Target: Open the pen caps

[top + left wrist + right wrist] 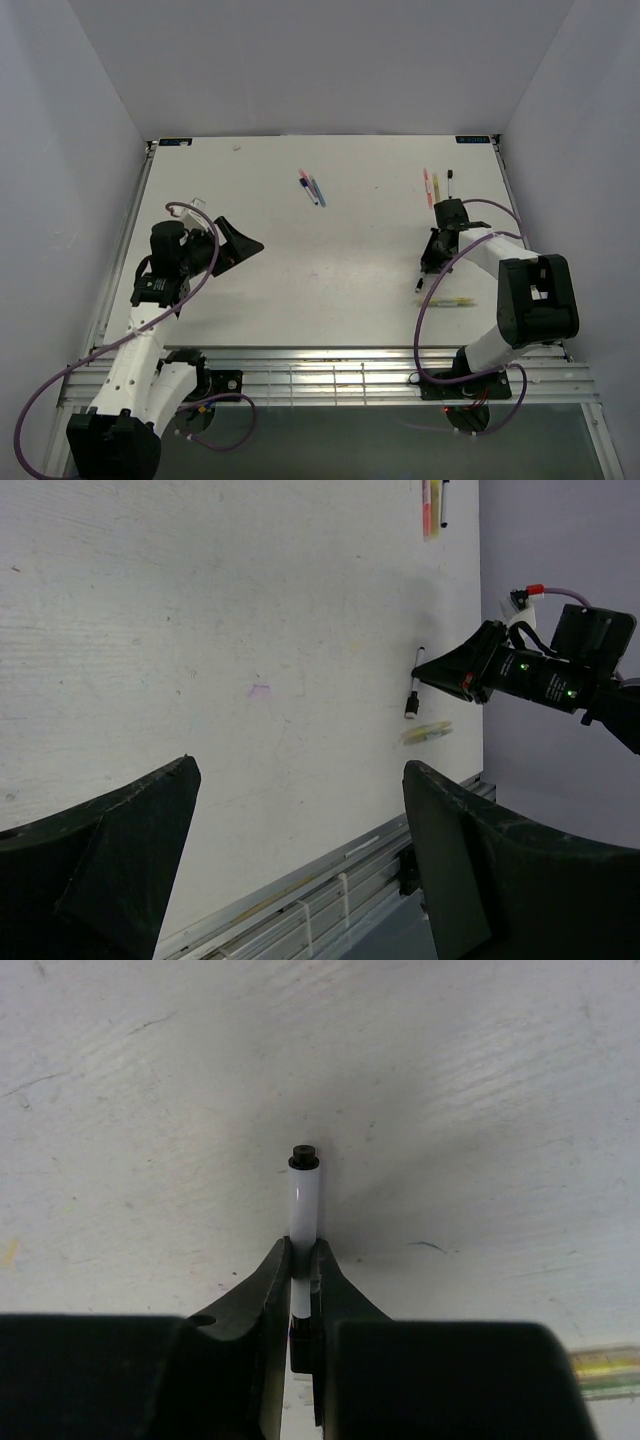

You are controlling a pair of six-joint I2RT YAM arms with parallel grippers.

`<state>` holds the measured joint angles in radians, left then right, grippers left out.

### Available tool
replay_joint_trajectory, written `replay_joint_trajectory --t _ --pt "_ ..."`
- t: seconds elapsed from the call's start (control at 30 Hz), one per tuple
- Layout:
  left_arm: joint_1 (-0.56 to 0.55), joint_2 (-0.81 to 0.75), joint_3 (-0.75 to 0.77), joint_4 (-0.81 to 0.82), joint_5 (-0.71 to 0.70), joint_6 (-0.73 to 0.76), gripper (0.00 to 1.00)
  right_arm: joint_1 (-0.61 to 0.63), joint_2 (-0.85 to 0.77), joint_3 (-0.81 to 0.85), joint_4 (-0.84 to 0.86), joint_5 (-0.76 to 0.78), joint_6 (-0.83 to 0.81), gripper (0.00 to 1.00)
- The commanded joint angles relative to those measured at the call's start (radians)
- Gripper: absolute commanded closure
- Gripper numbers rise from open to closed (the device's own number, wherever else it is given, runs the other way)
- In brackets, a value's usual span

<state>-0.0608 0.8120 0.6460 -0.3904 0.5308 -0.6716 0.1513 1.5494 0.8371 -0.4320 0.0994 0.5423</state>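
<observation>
Black fingers of my right gripper point(303, 1250) pinch a white pen point(303, 1195), its black end pointing to 6 o'clock, at the table's point(350, 250) 3 o'clock side. My left gripper point(300, 770) hangs spread wide at 9 o'clock; loose pens point(312, 187) lie near 12 o'clock.

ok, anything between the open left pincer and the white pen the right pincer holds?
No objects. From left pincer to white pen it's bare table, only a faint purple smudge on it. Clearest in the left wrist view.
</observation>
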Motion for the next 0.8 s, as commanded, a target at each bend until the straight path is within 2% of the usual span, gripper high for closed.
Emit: replay_joint_trajectory --t 0.0,0.13,0.2,0.37,0.53,0.63,0.77 --pt "0.003 0.026 0.053 0.002 0.061 0.030 0.07 0.025 0.015 0.035 0.045 -0.089 -0.021 0.92" --pt "0.001 0.055 0.055 0.028 0.132 0.024 0.10 0.097 -0.008 0.108 0.049 -0.162 -0.031 0.92" --pt "0.001 0.078 0.035 0.062 0.216 0.009 0.12 0.138 -0.028 0.140 0.064 -0.203 -0.041 0.92" --pt "-0.010 0.115 -0.037 0.274 0.383 -0.094 0.19 0.319 -0.040 0.241 0.133 -0.323 -0.033 0.92" --pt "-0.146 0.171 -0.017 0.344 0.348 -0.109 0.21 0.459 -0.040 0.257 0.346 -0.493 0.037 0.92" --pt "-0.217 0.222 0.003 0.367 0.316 -0.118 0.22 0.499 -0.054 0.247 0.478 -0.529 0.082 0.92" --pt "-0.254 0.234 -0.003 0.381 0.255 -0.128 0.24 0.505 -0.090 0.188 0.642 -0.575 0.183 0.92"
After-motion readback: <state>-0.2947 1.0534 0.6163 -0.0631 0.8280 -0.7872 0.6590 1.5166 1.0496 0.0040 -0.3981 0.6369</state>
